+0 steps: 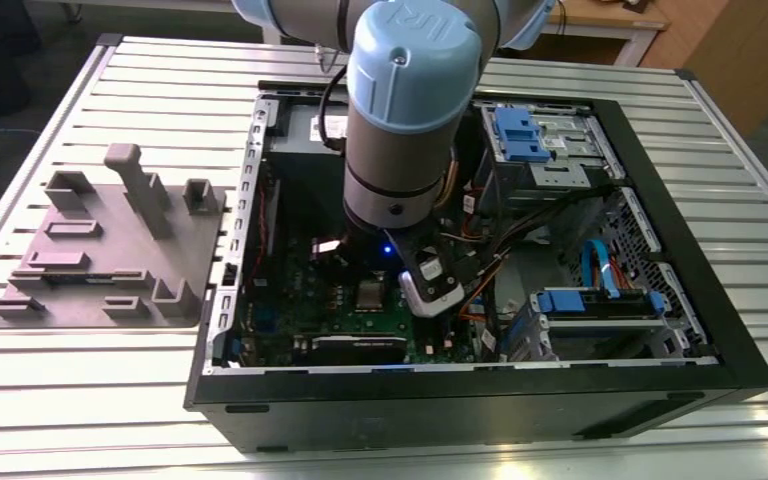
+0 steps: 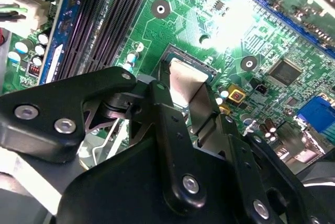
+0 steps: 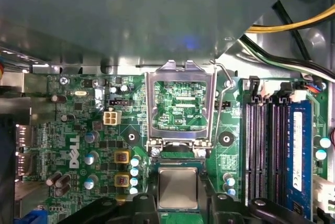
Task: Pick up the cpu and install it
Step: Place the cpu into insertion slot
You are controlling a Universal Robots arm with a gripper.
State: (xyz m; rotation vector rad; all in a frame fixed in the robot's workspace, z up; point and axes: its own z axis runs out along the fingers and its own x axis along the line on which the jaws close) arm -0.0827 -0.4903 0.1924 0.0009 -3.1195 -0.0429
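Overhead, the arm [image 1: 411, 110] reaches into an open computer case [image 1: 491, 410] that lies on its side on a slatted metal tabletop [image 1: 77, 400]. A grey moulded fixture tray [image 1: 104, 260] sits on the tabletop just beside the case, on the exterior view's left. Blue drive latches [image 1: 518, 135] show in the case's far corner on the exterior view's right.

The gripper [image 2: 184, 103] hangs low over the green motherboard [image 3: 78, 130]. The cpu [image 3: 178, 186], a small square chip with a silvery top and a pale rim, lies flat between the jaws, within the outline of the processor socket. The jaws stand at two opposite sides of the chip, right by its edges. Whether they clamp it or stand just free of it I cannot tell.

The socket's metal load frame [image 3: 152, 109] is swung open away from the socket, hinged just beside the cpu, and the board shows through its window. Its wire lever [image 3: 224, 75] runs alongside. Black memory slots [image 3: 261, 150] lie near the socket, and a blue memory module [image 3: 298, 145] is seated in the slot farthest from it. Yellow and black cables [image 3: 293, 25] cross above the board's corner.
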